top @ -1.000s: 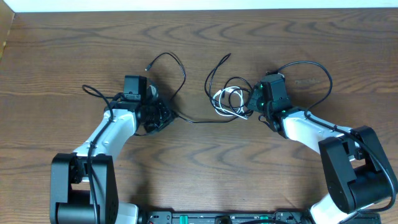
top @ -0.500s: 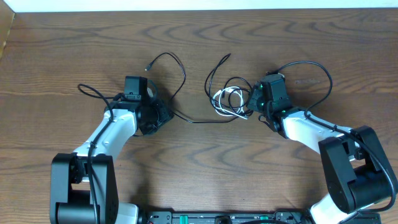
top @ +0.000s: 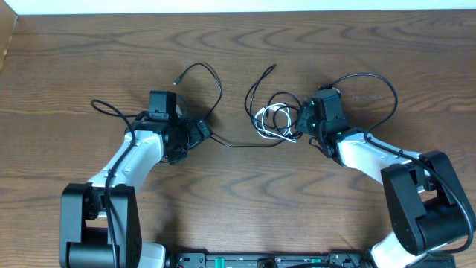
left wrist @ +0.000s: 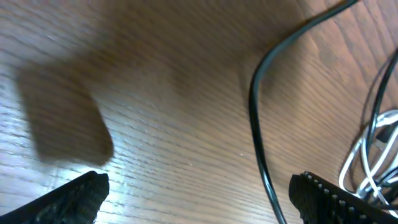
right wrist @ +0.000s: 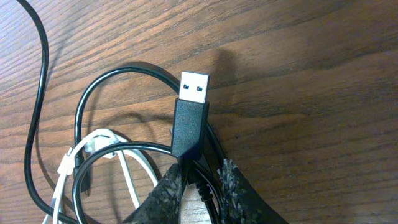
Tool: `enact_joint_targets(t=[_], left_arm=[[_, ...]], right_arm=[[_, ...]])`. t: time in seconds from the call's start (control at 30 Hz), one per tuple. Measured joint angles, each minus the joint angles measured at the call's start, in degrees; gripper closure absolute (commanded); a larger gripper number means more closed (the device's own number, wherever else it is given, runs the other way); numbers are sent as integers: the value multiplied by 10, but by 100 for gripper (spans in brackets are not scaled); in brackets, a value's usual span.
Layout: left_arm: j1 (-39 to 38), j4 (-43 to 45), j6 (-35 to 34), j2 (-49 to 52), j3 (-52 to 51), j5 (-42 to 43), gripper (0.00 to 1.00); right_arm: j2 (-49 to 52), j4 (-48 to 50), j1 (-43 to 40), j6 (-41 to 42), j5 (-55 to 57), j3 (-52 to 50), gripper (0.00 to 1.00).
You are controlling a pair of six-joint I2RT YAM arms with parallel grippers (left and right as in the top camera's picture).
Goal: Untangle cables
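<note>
Since a second ago, the left gripper (top: 198, 132) has gone from nearly closed to spread wide in the overhead view. It has let go of the black cable (top: 245, 145), which lies slack on the desk (top: 74, 59) along much the same line as before. The right gripper (top: 300, 123) has not shifted from the edge of the tangle, where the white cable (top: 269, 119) sits coiled in small loops inside a black loop. We judge that one pull is over and a fresh grip is needed, since the loops look no looser.

From the left wrist, we see ribbed black fingertips (left wrist: 74, 200) at opposite bottom corners, so the jaws are fully apart. The thin, smooth black cord runs between them on the matte wood grain and touches neither. Glossy white loops show at the right edge.

From the right wrist, the rough-textured pads (right wrist: 169, 194) stand close together with black strands passing between them. These sit just below a USB plug (right wrist: 188, 118), a boxy black housing with a bright metal mouth. We cannot tell whether these jaws still bite the cord. The white cable lies to the left of the pads, threaded through black loops.
</note>
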Motion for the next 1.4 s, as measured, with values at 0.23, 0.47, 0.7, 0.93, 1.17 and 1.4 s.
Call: enact_joint_targets(t=[0.23, 0.47, 0.7, 0.93, 1.17, 1.4], left_arm=[[0, 0, 0, 0, 0, -6, 2], [0, 16, 0, 0, 0, -15, 2], [-1, 71, 7, 0, 0, -10, 2], [-22, 101, 17, 0, 0, 19, 61], [-63, 185, 40, 0, 0, 93, 42], [-127, 205, 43, -1, 1, 97, 39]], right_arm=[[0, 7, 0, 0, 0, 0, 99], [0, 5, 0, 0, -3, 0, 99], [0, 5, 0, 0, -40, 0, 99], [0, -6, 10, 0, -110, 0, 99], [0, -23, 26, 1, -150, 0, 89], [0, -24, 28, 0, -152, 0, 86]])
